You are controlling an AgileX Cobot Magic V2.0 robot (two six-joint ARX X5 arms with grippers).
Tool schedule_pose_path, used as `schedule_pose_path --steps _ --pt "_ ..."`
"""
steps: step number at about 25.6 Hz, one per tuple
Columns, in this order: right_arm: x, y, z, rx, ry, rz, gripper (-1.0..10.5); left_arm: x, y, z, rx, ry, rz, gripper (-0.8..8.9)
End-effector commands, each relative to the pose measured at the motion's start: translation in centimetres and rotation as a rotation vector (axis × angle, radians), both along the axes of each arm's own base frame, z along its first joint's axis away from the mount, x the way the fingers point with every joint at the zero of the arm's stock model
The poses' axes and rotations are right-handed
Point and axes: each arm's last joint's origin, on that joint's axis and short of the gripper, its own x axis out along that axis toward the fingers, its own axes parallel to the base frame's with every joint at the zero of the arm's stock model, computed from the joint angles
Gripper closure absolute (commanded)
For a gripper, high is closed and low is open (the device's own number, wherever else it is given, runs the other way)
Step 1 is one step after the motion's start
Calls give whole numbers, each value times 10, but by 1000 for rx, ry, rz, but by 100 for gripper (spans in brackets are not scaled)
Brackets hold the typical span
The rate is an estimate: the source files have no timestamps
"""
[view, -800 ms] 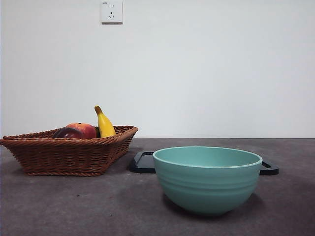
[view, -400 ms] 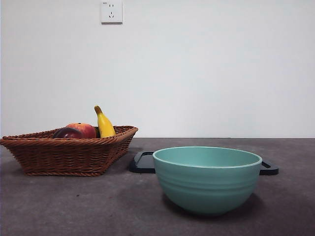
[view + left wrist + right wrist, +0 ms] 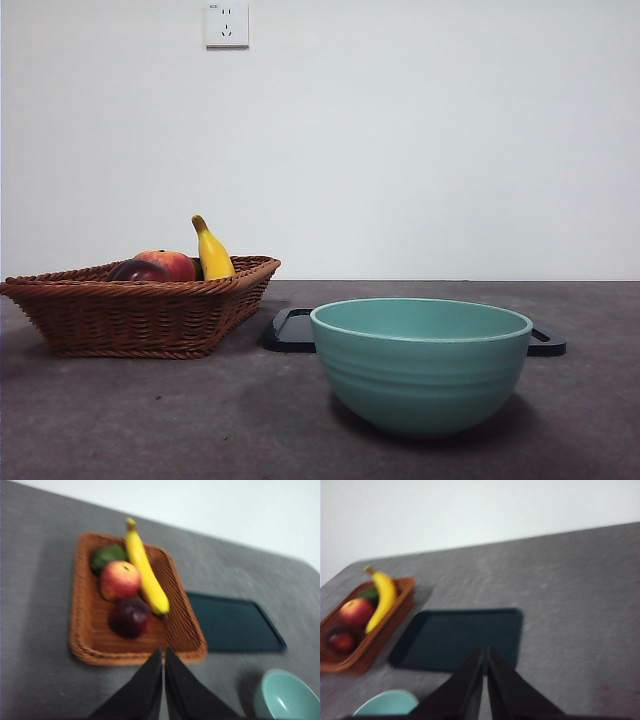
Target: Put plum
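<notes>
Left tool (image 3: 163, 655) pressed together, high up, short of the wicker basket (image 3: 85, 645). Right tool (image 3: 485, 655) together too, short of the dark tray (image 3: 460, 635). Plum (image 3: 131, 616) in the basket, beside apple (image 3: 120, 579) and banana (image 3: 145, 575). Best to open wide, move over the plum, drop straight down, squeeze softly.

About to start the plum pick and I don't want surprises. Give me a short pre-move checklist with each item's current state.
1. Plum in the basket, in view: ok.
2. Plum's top uncovered; banana and red apple lie beside it: ok.
3. Left gripper open for the grasp: not ok, jaws shut.
4. Right gripper away from the basket, short of the dark tray: ok.
5. Green bowl free inside: ok.
</notes>
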Motion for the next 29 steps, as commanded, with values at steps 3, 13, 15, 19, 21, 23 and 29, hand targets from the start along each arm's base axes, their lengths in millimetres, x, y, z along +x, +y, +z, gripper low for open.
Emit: schedule_pose_path --steps 3,13,15,19,21,23,29 --pt "11 3 21 -25 69 131 941 11 -3 21 63 27 -122 805" --pt "36 14 46 -60 307 339 941 29 -11 39 110 197 -326 805" --pt "42 19 47 -84 373 395 941 31 -14 42 121 236 -384 805" --pt "50 29 42 -123 465 500 941 32 -19 46 140 266 -435 805" --pt "51 33 41 -128 478 527 941 32 -19 46 144 262 -439 805" --pt "51 34 41 -130 475 535 941 32 -19 46 150 254 -443 805" --pt "51 34 41 -117 484 526 590 32 -19 46 149 255 -441 431"
